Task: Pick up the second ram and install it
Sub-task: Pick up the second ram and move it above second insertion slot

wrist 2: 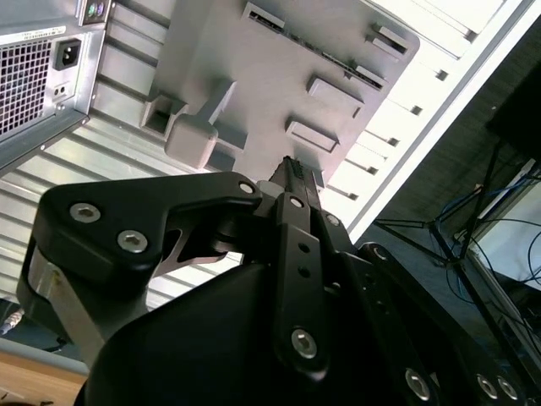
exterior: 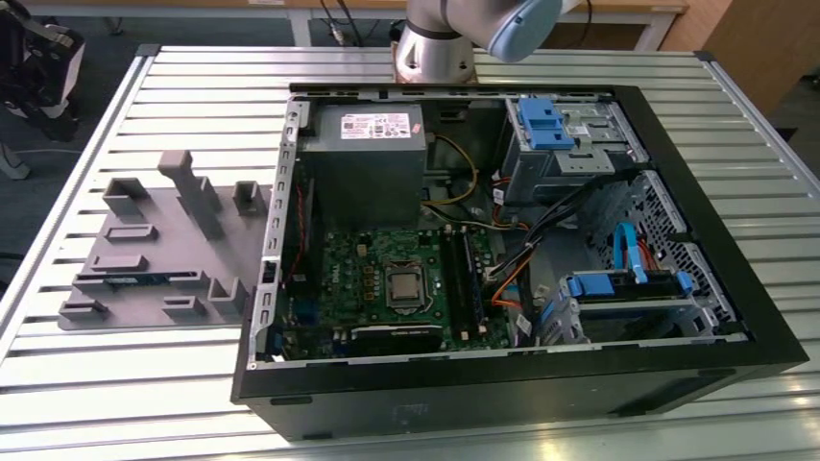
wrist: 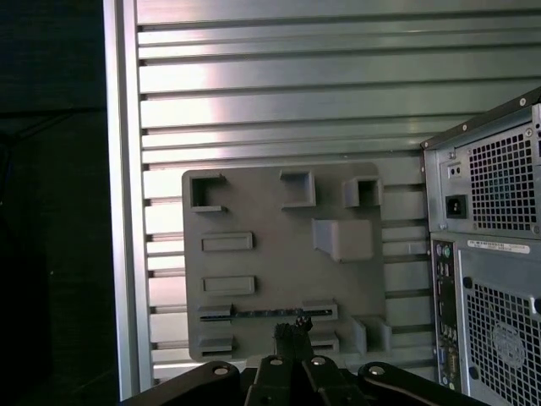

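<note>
Here's the arm (exterior: 433, 48) rising from the far edge of the slatted metal bench (exterior: 167, 96), just behind the open computer case (exterior: 513, 384). Inside the case lies the green motherboard (exterior: 352, 279), with the grey power supply (exterior: 365, 154) next to it.

Over on the exterior view's left, just beside the case, sits the grey tray (exterior: 167, 230). The second ram (exterior: 134, 279) is in it, a thin blue-green stick standing on its long edge in the tray's long slot, near the tray's end farthest from the arm's base.

In the first wrist view the tool (wrist: 292, 326) hangs above that tray and looks straight down on it. Its tips line up right beside the dark line of the stick (wrist: 266, 313), which is held between two small blocks. They do not touch it; they are well above it.

In both wrist views the tool's two fingers come together at a single narrow point, so it looks closed with nothing between them. In the second wrist view the tool (wrist 2: 294, 169) points at the tray, with the case's rear panel (wrist 2: 51, 59) off to one side.
</note>
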